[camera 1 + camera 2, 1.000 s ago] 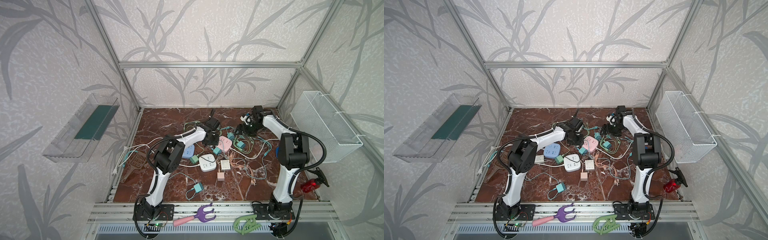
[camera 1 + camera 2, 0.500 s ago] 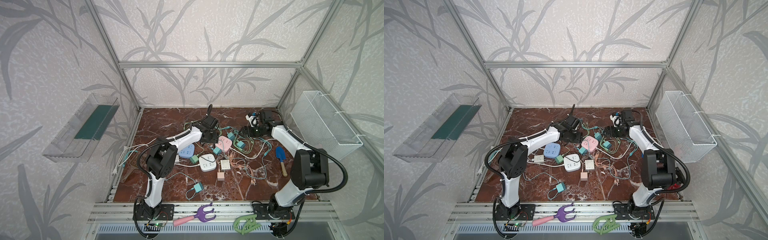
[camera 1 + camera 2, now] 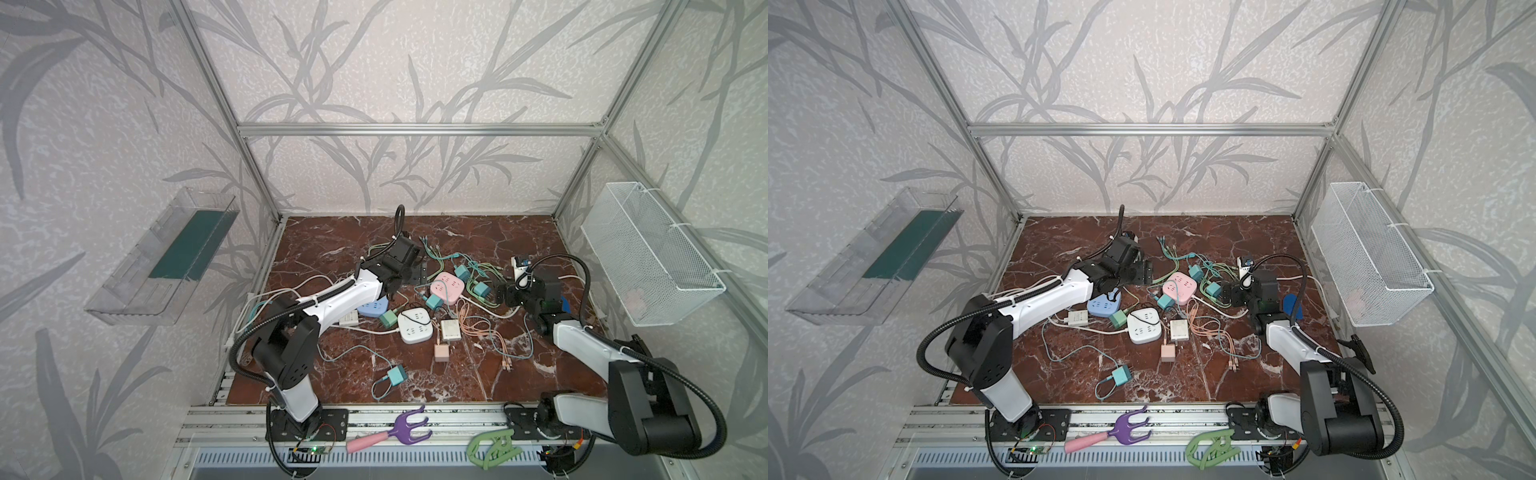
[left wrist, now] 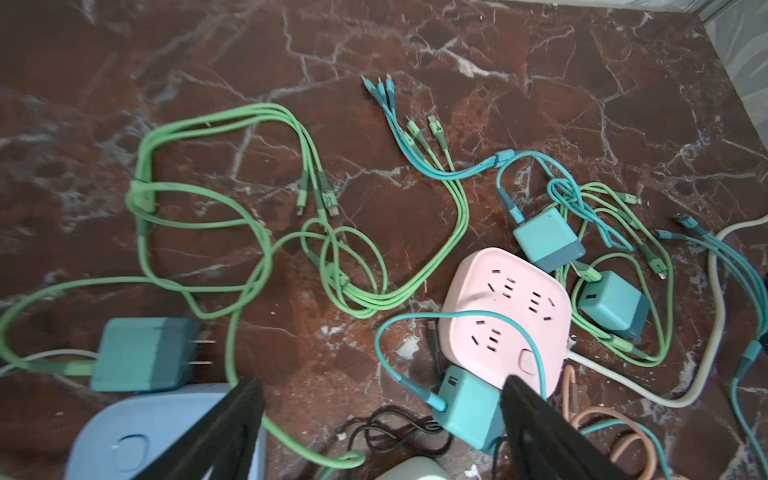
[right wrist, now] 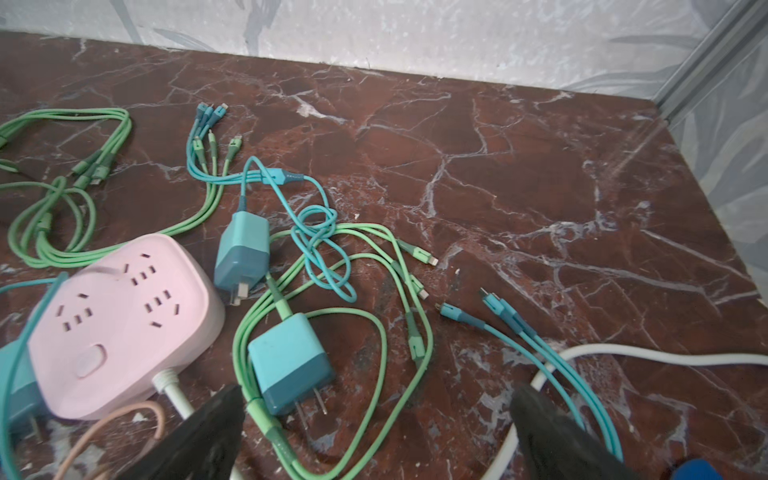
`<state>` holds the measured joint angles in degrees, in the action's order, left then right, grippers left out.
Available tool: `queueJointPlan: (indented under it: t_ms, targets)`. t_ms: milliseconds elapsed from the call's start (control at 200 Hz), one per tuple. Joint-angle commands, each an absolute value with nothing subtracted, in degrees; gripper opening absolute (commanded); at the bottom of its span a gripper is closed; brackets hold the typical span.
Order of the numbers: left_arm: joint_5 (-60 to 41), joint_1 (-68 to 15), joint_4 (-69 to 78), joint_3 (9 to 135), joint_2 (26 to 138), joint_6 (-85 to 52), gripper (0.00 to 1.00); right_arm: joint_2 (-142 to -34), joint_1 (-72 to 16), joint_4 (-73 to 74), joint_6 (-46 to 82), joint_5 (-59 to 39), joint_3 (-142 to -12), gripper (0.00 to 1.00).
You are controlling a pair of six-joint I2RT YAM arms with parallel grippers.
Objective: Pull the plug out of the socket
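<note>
Left jaws and right jaws both stand spread, empty. The teal plug (image 3: 434, 301) lies seemingly unplugged on the worktop (image 3: 332, 249), just beside the pink socket (image 3: 448, 286) at its seven o'clock. It is likely light, hard and slick. Pinch its flat sides, not the cord (image 4: 417, 390).

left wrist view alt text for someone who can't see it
Open left gripper hovers over a marble table strewn with green and teal cables. A pink power strip with empty top sockets lies among teal chargers, one beside it between the jaws.

Plug (image 3: 482, 288) left of socket (image 3: 447, 286)
</note>
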<state>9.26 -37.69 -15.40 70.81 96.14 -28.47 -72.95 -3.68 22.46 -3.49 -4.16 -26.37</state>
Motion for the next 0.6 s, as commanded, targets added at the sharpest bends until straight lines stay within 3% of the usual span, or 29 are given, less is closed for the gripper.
queueJointPlan:
  t_ms: [0, 190, 480, 595]
  targets:
    - [16.8, -37.7, -9.9, 66.9, 91.3, -28.1, 0.96, -74.3, -3.4, 38.6, -3.9, -0.9, -24.8, 0.99]
    - [25.8, -37.5, -10.6, 61.3, 84.3, -26.2, 0.99, -78.4, -3.4, 42.0, -2.3, -0.5, -22.8, 0.99]
    - [42.2, -34.3, -11.2, 50.9, 71.3, -20.8, 0.99, -92.7, -3.5, 70.4, -2.5, -0.7, -15.3, 0.99]
    - [44.6, -29.5, -11.8, 46.7, 66.4, -18.9, 0.99, -90.8, -3.5, 65.3, -2.4, 0.1, -16.4, 0.99]
